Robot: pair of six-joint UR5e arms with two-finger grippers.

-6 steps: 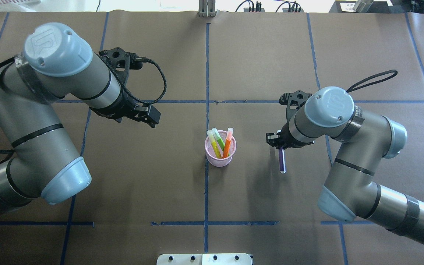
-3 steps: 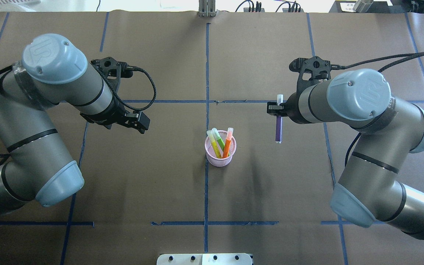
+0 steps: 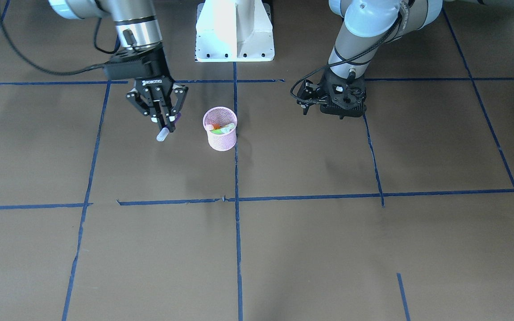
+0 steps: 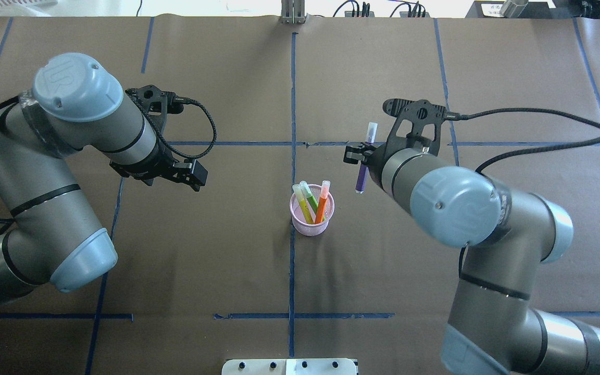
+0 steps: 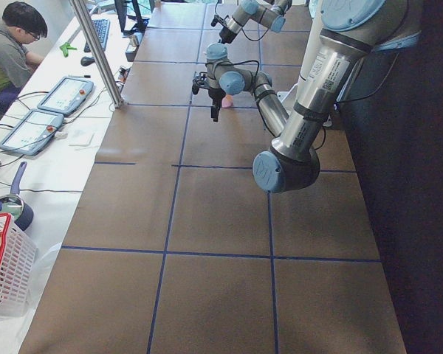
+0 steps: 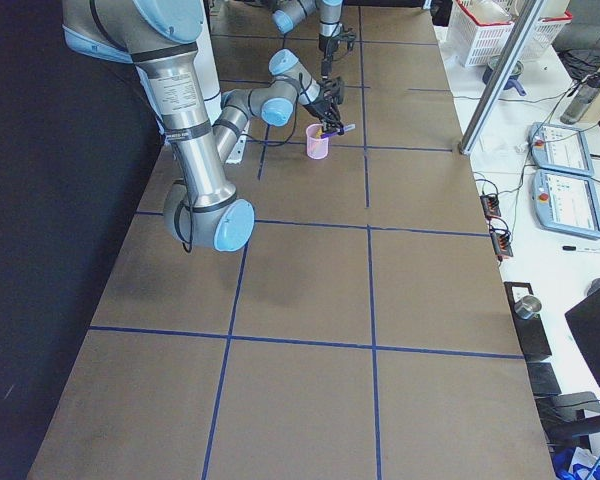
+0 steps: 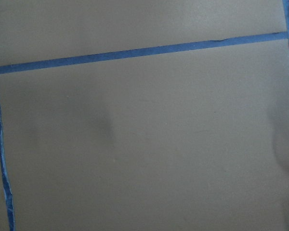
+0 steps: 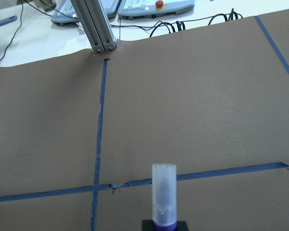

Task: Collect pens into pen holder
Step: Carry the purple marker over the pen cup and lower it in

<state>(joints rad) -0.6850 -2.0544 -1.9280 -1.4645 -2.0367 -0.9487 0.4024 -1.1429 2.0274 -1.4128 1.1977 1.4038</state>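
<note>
right hand (image 4: 361,158) | purple pen (image 4: 361,179) lifted off table (image 4: 216,260), carried toward pen holder (image 4: 305,228) | left hand (image 4: 197,177) edged left

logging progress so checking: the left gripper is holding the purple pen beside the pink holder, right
Not quite. It is the right gripper, not the left, that holds the purple pen beside the pink holder. The overhead exterior view shows this: the arm holding the pen comes in from that view's right.

The overhead and front-facing cameras looked steeply down from opposite sides, both framing the pen holder (image 4: 312,225); the wrist cameras sat close.
</note>
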